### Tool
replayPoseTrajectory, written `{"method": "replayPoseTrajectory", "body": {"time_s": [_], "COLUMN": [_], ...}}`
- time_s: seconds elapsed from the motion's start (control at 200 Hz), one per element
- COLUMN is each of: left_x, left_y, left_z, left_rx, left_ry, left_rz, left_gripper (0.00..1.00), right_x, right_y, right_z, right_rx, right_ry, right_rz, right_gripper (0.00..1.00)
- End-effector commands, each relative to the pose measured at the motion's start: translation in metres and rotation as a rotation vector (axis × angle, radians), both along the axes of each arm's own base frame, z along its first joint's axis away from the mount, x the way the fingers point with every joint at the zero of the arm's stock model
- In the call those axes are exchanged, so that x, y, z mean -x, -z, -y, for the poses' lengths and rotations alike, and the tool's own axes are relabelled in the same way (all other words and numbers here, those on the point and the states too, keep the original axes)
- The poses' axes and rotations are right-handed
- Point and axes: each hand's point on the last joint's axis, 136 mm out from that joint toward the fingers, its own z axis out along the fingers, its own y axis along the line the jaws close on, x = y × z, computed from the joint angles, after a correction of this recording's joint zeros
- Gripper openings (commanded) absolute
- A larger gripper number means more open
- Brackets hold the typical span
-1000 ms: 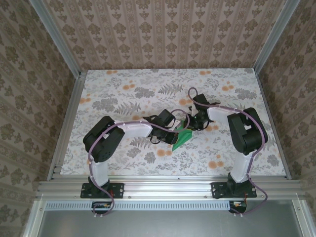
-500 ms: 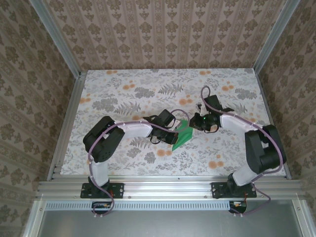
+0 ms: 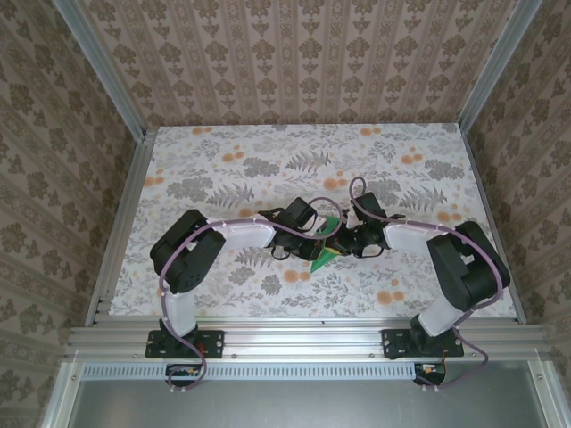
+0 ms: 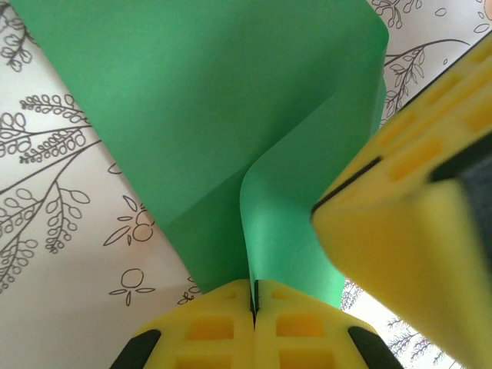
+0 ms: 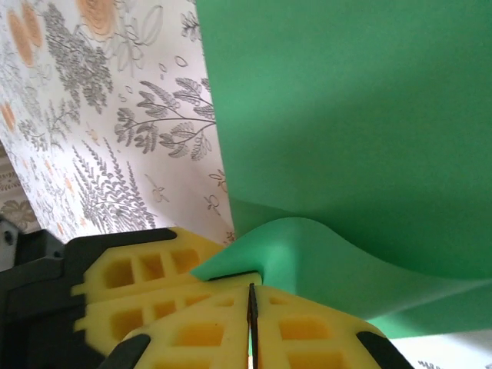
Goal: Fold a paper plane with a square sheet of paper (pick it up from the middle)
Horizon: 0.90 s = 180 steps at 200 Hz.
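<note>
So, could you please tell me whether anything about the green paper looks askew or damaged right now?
The square sheet of paper looks odd: pinched by the left claw, it bulges into a soft rounded hump beside the pinch instead of lying flat. I see no tear.

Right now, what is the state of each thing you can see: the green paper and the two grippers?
green paper: curved and creased, not flat, pinched by the left gripper.
left gripper: shut on the green paper.
right gripper: shut, empty, over the green paper, close beside the left gripper.
</note>
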Motion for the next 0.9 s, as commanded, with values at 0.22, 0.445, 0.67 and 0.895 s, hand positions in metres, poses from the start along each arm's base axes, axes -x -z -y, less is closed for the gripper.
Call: {"method": "replayPoseTrajectory", "body": {"time_s": [0.22,0.445,0.67,0.895], "left_x": [0.011,0.012,0.017,0.019], "left_y": [0.021,0.024,0.033,0.036], "left_z": [-0.014,-0.016,-0.02,-0.024], "left_rx": [-0.088,-0.099,-0.132,-0.149], "left_ry": [0.021,0.023,0.031,0.031], "left_rz": [-0.057,-0.063,-0.09,-0.099], "left_gripper": [0.0,0.0,0.0,0.0], "right_x": [0.018,0.022,0.03,0.029], "right_y": [0.021,0.035,0.059,0.05], "right_z": [0.008,0.017,0.032,0.04], "right_rx": [0.088,0.139,0.184,0.173], "right_ry": [-0.035,-0.042,-0.019,0.009], "right_rz": [-0.096,-0.102,-0.142,-0.124], "right_gripper": [0.1,0.11,0.1,0.11]}}
